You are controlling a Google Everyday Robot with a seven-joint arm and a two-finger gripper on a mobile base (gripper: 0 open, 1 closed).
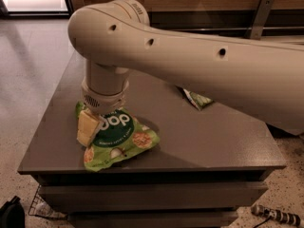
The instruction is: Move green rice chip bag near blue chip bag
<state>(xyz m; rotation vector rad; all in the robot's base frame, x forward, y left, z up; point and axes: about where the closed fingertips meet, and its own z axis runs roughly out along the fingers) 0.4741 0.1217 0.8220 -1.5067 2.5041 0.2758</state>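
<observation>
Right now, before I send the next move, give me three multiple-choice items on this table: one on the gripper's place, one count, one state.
1. Where is the gripper?
A) down by the floor
B) at the left edge of the green rice chip bag
C) against the back wall

2. How many green bags are on the table?
A) one
B) two
C) four

3. The green rice chip bag is:
A) hanging in the air
B) standing upright
C) lying on the tabletop

Key: 1 B, the gripper is down at that bag's left edge. 2 B, the rice chip bag plus a paler green bag partly hidden behind the arm. 3 C, it rests flat on the surface.
</observation>
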